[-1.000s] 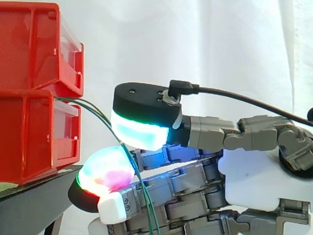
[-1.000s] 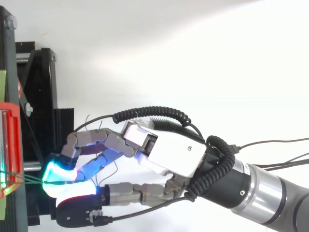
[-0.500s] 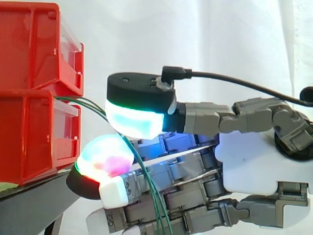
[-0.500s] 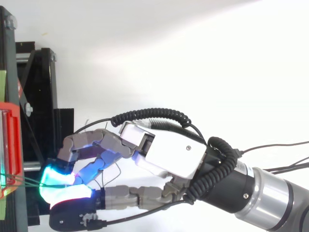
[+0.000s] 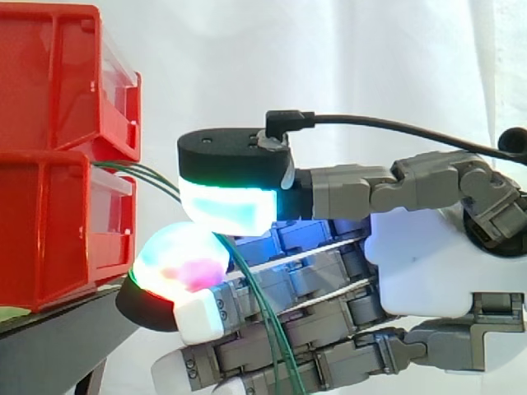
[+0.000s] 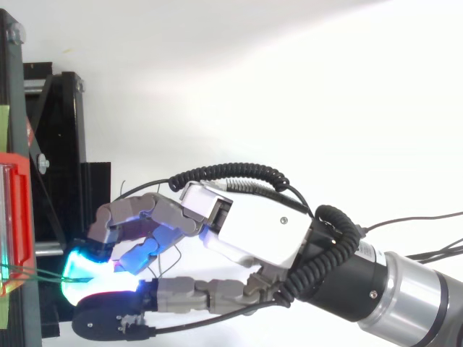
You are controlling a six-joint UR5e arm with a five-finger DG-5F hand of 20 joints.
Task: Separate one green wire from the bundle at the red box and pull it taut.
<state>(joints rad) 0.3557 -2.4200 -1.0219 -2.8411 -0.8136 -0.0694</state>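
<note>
black stand point(image 5: 58, 350) in lower left of side view, dark flat top with dark frame beneath. lower red bin point(image 5: 49, 230) sits directly on stand top, clear front panel facing right. upper red bin point(image 5: 49, 74) stacked on lower one, touching, same clear front. pale green strip point(image 5: 10, 313) on stand top just under lower bin's base. top view: stand runs down left edge, red bin against it.

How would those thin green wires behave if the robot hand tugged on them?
Probably floppy: the green wires curve out of the red box and droop past the robot hand. Likely very light, being so thin. Possibly slippery between the glowing pads, since they look smooth.
</note>
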